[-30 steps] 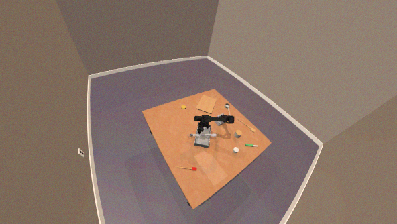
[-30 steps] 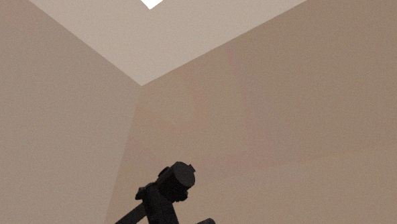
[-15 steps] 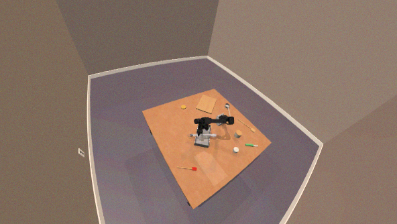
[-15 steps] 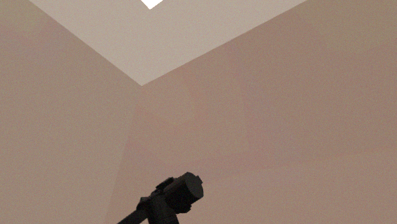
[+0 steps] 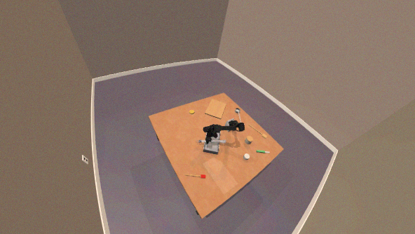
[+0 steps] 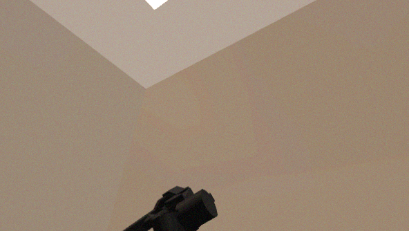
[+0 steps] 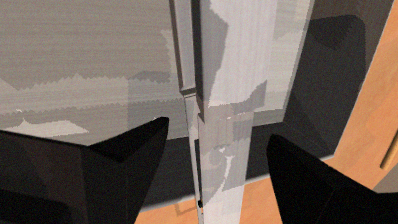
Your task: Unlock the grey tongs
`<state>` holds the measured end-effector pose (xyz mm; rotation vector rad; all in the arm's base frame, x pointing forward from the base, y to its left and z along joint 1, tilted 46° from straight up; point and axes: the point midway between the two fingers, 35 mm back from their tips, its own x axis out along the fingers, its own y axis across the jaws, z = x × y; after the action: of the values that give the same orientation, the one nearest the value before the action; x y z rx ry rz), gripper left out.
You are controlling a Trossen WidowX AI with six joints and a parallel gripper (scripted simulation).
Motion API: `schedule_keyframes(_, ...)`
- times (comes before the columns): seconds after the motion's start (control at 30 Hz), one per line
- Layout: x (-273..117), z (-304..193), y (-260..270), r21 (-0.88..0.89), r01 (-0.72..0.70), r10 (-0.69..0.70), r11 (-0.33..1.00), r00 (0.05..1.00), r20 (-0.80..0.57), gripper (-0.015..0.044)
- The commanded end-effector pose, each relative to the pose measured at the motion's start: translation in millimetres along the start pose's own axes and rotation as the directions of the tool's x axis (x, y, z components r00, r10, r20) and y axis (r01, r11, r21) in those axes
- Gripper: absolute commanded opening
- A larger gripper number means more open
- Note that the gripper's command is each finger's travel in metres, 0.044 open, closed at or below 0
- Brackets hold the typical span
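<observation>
Black fingers parted, arm point(image 5: 226, 128) point(image 6: 169, 209) bent above base
</observation>
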<state>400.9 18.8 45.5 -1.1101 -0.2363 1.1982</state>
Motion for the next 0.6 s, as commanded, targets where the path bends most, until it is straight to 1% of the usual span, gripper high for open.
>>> schedule_keyframes(0.0,6.9,1.4,2.4,0.011,-0.002,0.002,1.0,1.0,0.0,0.026)
schedule_keyframes(0.37,20.1,4.4,1.1,0.012,0.005,-0.005,1.0,1.0,0.004,0.026)
schedule_keyframes(0.53,17.8,3.8,-1.4,0.001,0.007,-0.007,1.0,1.0,0.006,0.0129)
schedule_keyframes(0.57,17.8,3.8,-1.4,0.001,0.007,-0.007,1.0,1.0,0.006,0.0122)
